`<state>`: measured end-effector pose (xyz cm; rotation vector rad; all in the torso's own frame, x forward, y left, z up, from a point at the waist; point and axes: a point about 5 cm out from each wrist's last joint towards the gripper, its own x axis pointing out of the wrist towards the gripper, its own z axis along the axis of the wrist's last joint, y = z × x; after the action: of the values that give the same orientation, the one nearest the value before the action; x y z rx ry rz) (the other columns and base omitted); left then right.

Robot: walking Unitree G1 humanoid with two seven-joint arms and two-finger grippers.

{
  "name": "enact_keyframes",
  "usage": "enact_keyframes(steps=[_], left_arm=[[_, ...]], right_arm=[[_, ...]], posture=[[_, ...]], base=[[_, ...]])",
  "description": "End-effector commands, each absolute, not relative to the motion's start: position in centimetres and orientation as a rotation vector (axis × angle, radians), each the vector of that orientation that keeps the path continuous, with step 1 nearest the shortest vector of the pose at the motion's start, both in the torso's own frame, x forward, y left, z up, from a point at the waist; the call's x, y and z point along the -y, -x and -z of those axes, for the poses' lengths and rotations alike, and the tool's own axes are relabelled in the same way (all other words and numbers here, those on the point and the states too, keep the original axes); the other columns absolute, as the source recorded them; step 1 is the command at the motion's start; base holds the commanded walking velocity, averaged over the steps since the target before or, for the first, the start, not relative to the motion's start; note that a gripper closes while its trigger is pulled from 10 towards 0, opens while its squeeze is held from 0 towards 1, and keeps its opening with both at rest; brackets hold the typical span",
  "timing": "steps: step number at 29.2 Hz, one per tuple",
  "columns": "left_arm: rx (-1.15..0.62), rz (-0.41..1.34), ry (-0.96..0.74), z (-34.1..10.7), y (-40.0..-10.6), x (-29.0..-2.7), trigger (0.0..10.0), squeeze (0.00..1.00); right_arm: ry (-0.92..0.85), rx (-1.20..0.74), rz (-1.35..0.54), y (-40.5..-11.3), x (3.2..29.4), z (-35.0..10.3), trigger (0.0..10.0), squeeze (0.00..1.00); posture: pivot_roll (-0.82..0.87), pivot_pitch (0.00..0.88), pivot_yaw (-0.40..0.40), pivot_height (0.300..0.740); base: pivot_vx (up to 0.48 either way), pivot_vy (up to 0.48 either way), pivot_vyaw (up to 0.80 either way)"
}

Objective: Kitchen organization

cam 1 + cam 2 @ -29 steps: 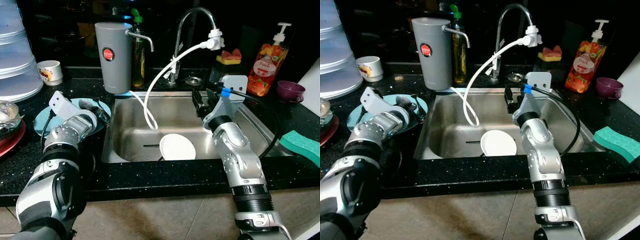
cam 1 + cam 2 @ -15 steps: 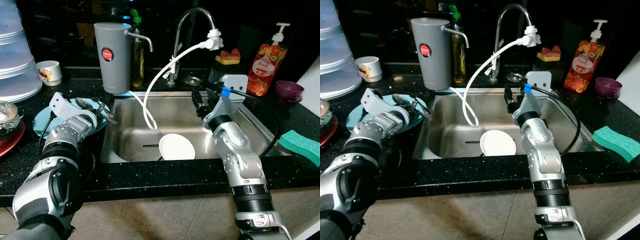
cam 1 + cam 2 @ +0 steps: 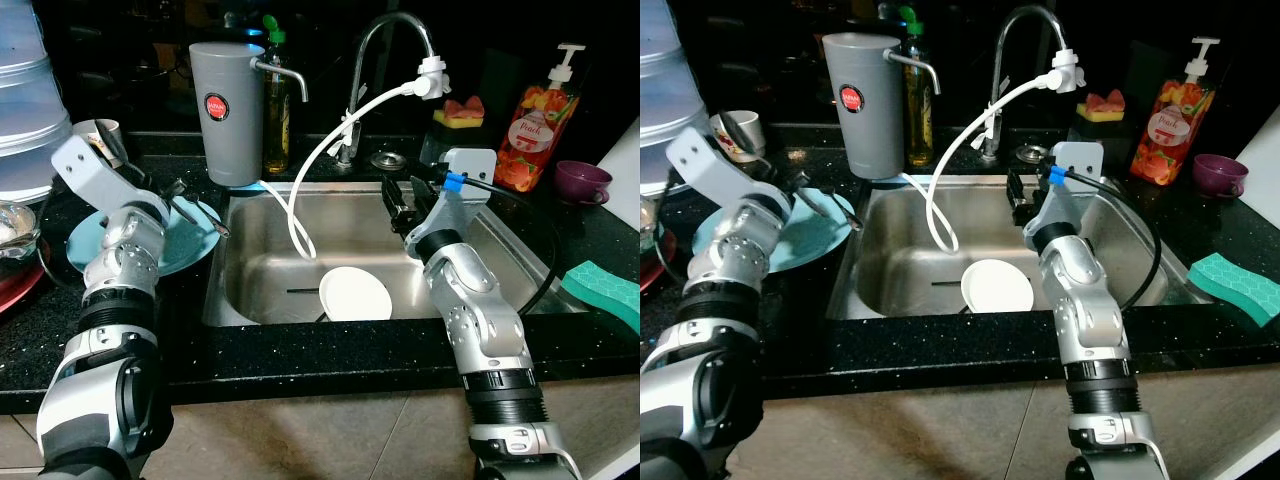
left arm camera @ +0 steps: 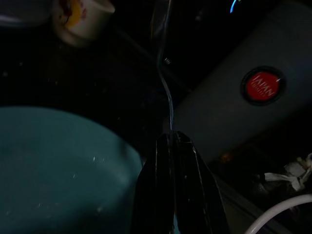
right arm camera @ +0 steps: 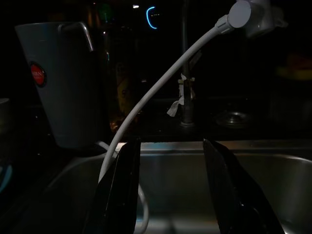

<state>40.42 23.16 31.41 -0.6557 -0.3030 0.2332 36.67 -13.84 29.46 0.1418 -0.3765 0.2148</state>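
Note:
My left gripper (image 3: 172,197) is above the teal plate (image 3: 190,252) on the counter left of the sink, shut on the thin handle of a metal spoon (image 4: 165,73). The spoon (image 3: 200,214) slants over the plate's right edge toward the sink. A round white plate (image 3: 355,293) lies in the bottom of the steel sink (image 3: 260,270). My right gripper (image 3: 398,200) hangs open over the sink's back right part, its fingers (image 5: 119,190) apart with nothing between them, facing the white hose (image 5: 161,87).
A grey filter canister (image 3: 228,115), a bottle and the faucet (image 3: 385,40) stand behind the sink. An orange soap bottle (image 3: 535,125), purple cup (image 3: 580,182) and green sponge (image 3: 605,290) are at the right. A white cup (image 3: 105,135), stacked clear containers and a red plate (image 3: 20,285) sit at the left.
My left wrist has risen and tipped up, lifting the spoon off the teal plate. The right arm has stayed where it was.

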Motion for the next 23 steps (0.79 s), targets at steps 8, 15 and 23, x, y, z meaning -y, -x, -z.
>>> enact_keyframes(steps=[8,15,23], left_arm=[[0.27,0.195,0.377,-31.6,-39.8,-19.6,10.0,0.0],[0.251,0.5,0.175,-31.0,-37.9,-18.0,10.0,0.0],[0.266,0.809,0.127,-30.7,-35.8,-15.7,10.0,0.0]], right_arm=[[-0.241,0.402,-0.254,-36.2,14.2,-30.7,10.0,0.0],[-0.278,0.411,-0.313,-35.7,14.1,-31.2,10.0,0.0],[-0.378,0.365,-0.531,-34.5,12.7,-31.4,10.0,0.0]], posture=[[0.01,0.117,-0.053,0.74],[0.01,0.12,-0.052,0.74],[0.01,0.12,-0.052,0.74]], base=[[0.0,0.0,0.0],[0.0,0.0,0.0],[0.0,0.0,0.0]])
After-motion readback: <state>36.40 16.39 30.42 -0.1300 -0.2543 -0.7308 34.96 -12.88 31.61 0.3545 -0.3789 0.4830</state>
